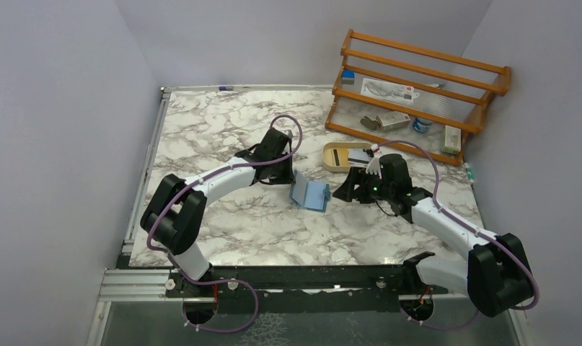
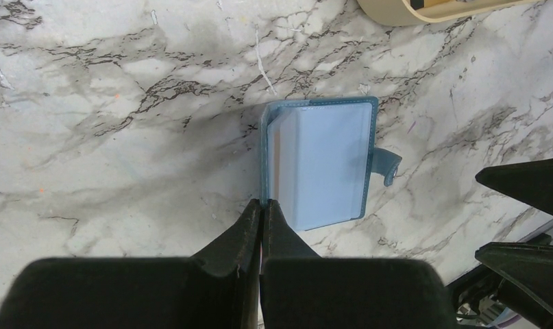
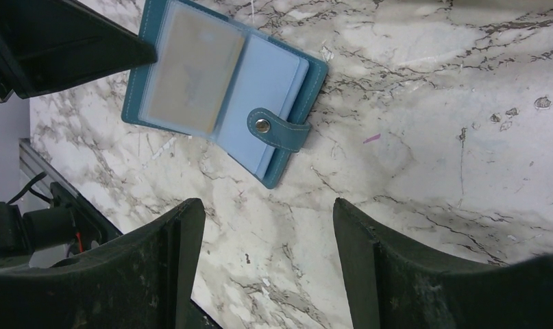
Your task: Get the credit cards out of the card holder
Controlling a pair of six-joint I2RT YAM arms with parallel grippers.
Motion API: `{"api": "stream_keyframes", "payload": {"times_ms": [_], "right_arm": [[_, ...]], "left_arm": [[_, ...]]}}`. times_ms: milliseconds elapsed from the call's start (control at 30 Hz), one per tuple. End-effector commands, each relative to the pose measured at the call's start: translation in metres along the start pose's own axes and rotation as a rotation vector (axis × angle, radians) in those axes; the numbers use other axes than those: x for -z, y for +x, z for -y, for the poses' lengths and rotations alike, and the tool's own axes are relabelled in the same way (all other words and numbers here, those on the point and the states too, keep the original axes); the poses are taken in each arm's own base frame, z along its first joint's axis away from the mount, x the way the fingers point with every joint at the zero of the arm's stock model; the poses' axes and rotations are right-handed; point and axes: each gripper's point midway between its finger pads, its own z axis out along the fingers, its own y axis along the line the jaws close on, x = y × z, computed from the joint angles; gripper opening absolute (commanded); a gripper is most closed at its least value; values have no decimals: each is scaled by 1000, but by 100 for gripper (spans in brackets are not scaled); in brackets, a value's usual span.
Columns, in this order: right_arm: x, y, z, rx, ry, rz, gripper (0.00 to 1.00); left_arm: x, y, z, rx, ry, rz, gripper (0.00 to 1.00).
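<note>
Card holder (image 1: 309,193) open on counter (image 1: 223,122), yellowish card (image 3: 191,68) in its clear sleeve. Left pincer (image 2: 262,203) clenched on card holder's cover edge. Right pincer (image 3: 266,205) released, just beside card holder.

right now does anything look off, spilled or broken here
Nothing looks spilled or damaged. The holder lies open on the table with the left tool shut on its cover edge, and one card is inside it, not yet taken out.

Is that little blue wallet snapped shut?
No, the card holder is spread open, and its snap tab hangs loose, fastened to nothing.
</note>
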Motion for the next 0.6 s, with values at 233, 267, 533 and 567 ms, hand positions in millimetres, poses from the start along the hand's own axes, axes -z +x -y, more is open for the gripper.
{"api": "stream_keyframes", "payload": {"times_ms": [233,267,533,567], "right_arm": [[-1,5,1,16,-25,-7,74],[-1,5,0,16,-27,-7,74],[1,-27,-31,42,-119,32,74],[-1,-34,-34,34,-122,40,74]], "left_arm": [[-2,1,10,-10,17,-19,15],[-1,0,11,-12,20,-17,18],[0,2,13,-8,32,-14,0],[-1,4,12,-4,35,-15,0]]}}
